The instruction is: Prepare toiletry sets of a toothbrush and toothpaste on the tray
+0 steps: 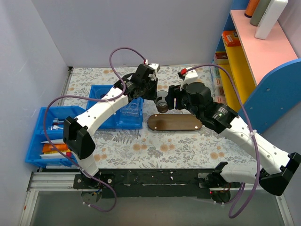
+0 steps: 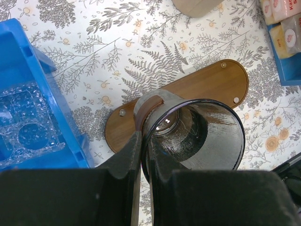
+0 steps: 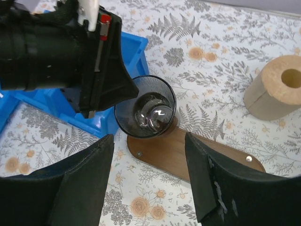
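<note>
**Now: dark cup gripped over one end of the tray**

Right now my left tool [image 2: 146, 141] is pinched narrow on the rim of a dark, see-through cup [image 2: 207, 136], one finger inside the wall and one outside. My right tool [image 3: 149, 141] stands wide, with nothing between its fingers.

The tray [image 2: 197, 89] is a flat, dark brown wooden board, long with rounded ends and small pale studs near each end. It lies bare on the fern-printed surface [image 2: 141, 42], near the middle of the top view. The cup sits over its 9 o'clock end as the top camera sees it. I cannot tell whether the cup's base touches the wood.

From the top camera the cup is only a small dark shape between my two wrists. My left wrist camera looks straight down into its mouth and shows the grip on the rim. It also shows a blue bin [image 2: 42, 94] at 9 o'clock, holding a clear insert [image 2: 28, 127] with round wells.

My right wrist camera shows a brown paper roll [image 3: 277, 89] at 3 o'clock, well apart from the tray. The top view does not show the roll.
</note>
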Tool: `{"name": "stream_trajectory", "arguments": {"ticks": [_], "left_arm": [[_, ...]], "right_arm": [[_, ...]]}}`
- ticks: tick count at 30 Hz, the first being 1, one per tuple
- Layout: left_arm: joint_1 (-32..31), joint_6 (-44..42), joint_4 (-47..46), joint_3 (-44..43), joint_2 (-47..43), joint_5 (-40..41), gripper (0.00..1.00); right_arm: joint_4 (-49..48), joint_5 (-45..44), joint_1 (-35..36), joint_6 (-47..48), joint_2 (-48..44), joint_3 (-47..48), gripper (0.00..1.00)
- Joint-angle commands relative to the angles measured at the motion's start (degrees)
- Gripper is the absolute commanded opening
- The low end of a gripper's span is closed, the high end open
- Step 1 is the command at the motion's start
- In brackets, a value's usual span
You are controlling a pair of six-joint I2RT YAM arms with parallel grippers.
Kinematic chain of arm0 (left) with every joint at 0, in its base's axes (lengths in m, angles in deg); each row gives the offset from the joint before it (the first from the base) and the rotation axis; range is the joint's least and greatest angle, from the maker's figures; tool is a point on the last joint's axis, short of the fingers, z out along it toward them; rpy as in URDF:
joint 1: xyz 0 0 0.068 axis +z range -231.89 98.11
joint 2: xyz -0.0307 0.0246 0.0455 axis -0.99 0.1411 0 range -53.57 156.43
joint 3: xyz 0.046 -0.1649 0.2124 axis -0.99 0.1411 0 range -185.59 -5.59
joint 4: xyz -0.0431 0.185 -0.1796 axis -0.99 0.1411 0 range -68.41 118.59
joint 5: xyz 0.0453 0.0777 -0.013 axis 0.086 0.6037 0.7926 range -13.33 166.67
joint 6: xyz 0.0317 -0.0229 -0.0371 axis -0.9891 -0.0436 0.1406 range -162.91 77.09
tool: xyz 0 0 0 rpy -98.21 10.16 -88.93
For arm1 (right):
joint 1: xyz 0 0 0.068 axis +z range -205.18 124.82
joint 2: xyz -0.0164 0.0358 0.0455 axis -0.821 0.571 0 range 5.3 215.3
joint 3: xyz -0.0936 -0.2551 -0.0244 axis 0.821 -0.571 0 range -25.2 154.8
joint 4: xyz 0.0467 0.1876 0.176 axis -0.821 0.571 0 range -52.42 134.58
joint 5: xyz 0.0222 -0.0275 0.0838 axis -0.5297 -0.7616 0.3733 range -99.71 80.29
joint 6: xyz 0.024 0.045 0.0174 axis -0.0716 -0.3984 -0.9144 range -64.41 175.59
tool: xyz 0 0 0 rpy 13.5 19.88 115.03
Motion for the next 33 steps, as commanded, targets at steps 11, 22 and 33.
{"name": "stream_trajectory", "arguments": {"ticks": [11, 22, 33], "left_arm": [[-1.1, -1.0, -10.3, 6.7, -9.1, 1.6, 0.0], [-1.1, -2.1, -11.7, 8.5, -8.8, 0.4, 0.0], [-1.1, -2.0, -12.4, 9.6, -9.1, -0.6, 0.0]], "right_arm": [[3.2, -0.2, -5.9, -3.8, 8.2, 5.4, 0.55], [5.1, 3.5, -6.5, -3.7, 13.6, 7.8, 0.46], [3.9, 5.3, -6.5, -4.3, 16.1, 4.9, 0.39]]}}
